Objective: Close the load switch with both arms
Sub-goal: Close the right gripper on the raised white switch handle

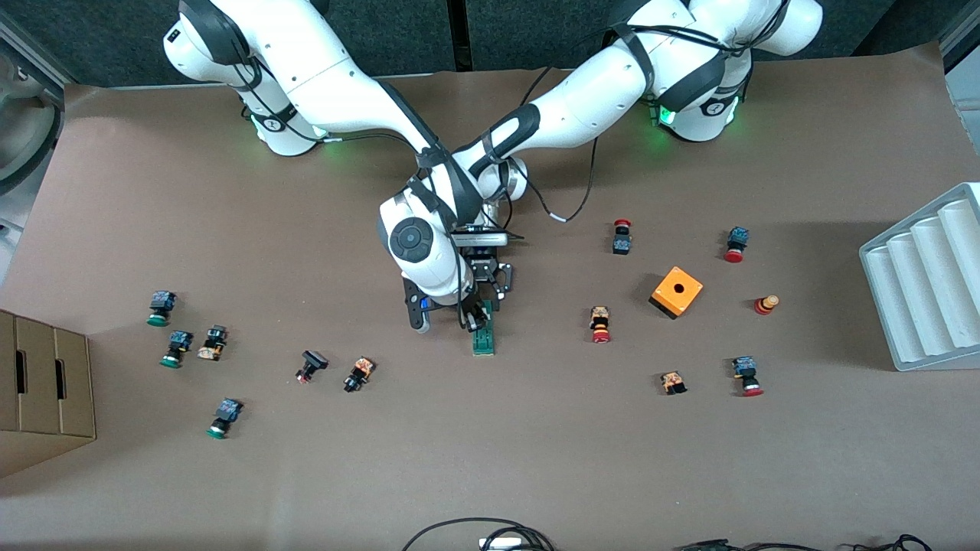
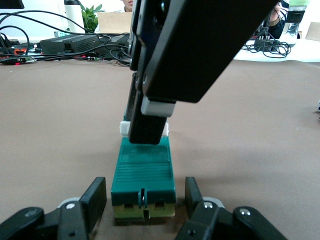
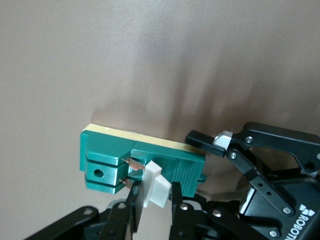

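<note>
The load switch [image 1: 484, 340], a narrow green block on a yellow base, lies on the brown table at its middle. My left gripper [image 1: 491, 295] is open at table level. Its two fingers straddle the switch end farther from the front camera, with a gap on each side, as the left wrist view [image 2: 146, 189] shows. My right gripper [image 1: 475, 315] comes down from above and is part open around the switch's white lever [image 3: 156, 186]. The right wrist view shows the green body [image 3: 110, 150] and one left finger [image 3: 202, 141] beside it.
An orange box with a hole [image 1: 677, 291] and several small red-capped buttons lie toward the left arm's end. Several green-capped buttons [image 1: 177, 348] lie toward the right arm's end, by a cardboard box [image 1: 38, 383]. A white ridged rack [image 1: 922, 283] stands at the left arm's table edge.
</note>
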